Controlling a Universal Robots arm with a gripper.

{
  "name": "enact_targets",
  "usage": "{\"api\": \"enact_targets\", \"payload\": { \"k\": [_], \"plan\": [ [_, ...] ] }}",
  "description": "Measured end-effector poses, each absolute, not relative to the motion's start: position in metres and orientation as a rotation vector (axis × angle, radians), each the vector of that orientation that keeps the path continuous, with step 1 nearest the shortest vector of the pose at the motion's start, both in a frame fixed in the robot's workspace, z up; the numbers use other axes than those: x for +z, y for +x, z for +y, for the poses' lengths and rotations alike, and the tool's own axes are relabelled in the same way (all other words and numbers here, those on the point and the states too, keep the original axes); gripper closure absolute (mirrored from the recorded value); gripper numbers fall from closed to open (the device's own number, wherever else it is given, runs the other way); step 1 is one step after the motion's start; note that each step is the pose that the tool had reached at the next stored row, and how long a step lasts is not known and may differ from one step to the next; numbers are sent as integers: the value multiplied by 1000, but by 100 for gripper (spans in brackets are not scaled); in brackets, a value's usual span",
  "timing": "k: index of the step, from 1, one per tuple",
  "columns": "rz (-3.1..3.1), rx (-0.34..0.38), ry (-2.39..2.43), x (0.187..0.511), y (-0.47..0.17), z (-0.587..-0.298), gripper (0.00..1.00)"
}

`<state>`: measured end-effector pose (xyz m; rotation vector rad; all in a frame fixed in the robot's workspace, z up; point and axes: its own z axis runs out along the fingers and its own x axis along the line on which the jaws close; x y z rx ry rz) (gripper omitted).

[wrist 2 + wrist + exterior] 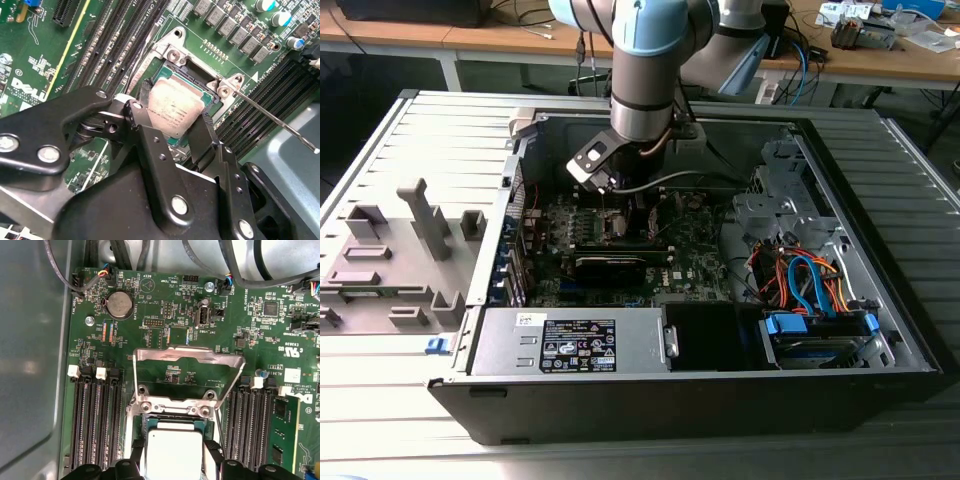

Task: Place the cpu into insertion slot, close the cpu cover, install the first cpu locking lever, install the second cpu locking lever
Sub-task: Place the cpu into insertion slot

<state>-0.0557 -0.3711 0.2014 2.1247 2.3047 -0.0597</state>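
Observation:
My gripper (175,112) is part open around the cpu (172,107), a flat square chip with a silver-grey top, one black finger (141,97) at each of two opposite edges. The chip sits level right over the insertion slot (176,76), whose dark frame edges it; whether it rests fully in the slot I cannot tell. In the first wrist view the cpu (172,452) lies between the fingers of my gripper (173,456), the insertion slot (170,419) just beyond it, and the cpu cover (190,355) stands swung open. A thin wire lever (275,120) sticks out free. In the exterior view my gripper (618,198) hangs low over the board.
Long black memory slots (95,425) flank the socket on both sides. The open case holds a power supply box (570,342) along its front wall and a drive cage with coloured cables (810,290) on the exterior view's right. A grey fixture tray (390,260) lies left.

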Motion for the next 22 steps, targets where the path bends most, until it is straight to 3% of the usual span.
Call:
{"api": "enact_targets", "payload": {
  "k": [20,21,22],
  "plan": [
    [2304,-59,2125,220,-56,-369,43],
    [2304,-59,2125,220,-56,-369,44],
    [2305,-59,2125,220,-56,-369,57]
  ]
}}
